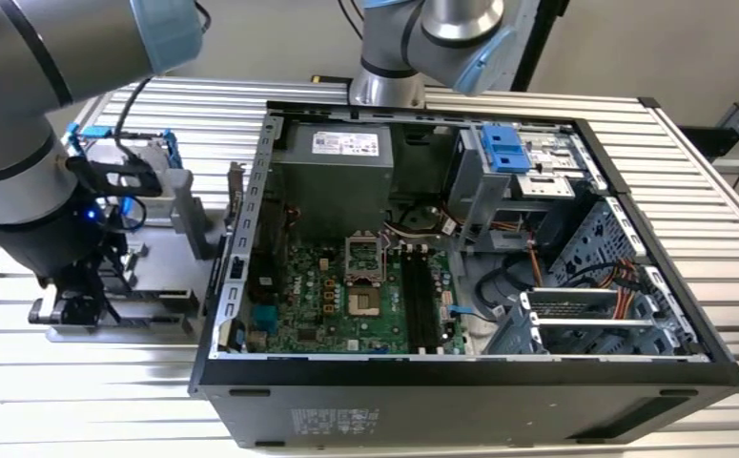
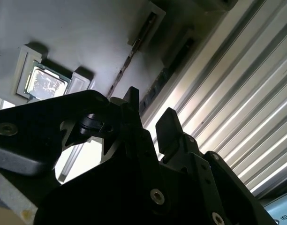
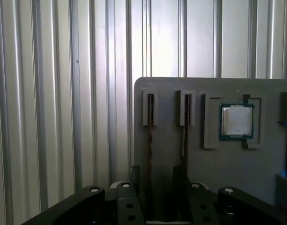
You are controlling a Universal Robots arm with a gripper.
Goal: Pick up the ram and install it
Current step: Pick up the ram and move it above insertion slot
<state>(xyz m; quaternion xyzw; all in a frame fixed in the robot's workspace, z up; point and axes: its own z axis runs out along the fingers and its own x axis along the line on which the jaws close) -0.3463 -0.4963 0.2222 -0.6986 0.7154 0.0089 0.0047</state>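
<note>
The gripper (image 3: 157,177) hangs over the grey holder (image 3: 214,164), its fingers (image 3: 134,176) apart, one on each side of a ram (image 3: 150,123) standing on edge in its slot; a second stick (image 3: 185,123) stands just beside it, with the processor (image 3: 236,121) near

Even overhead light leaves the slatted table (image 1: 712,191) pale and bright in the exterior view. The case (image 1: 471,396) is dimmer inside, and its near wall is almost black. A small blue light (image 1: 91,214) glows on the arm (image 1: 19,181) at the exterior view's left. In the second wrist view the gripper (image 2: 150,110) is a black silhouette against glaring slats, and the processor (image 2: 46,84) glints. The first wrist view is dim and grey.
</note>
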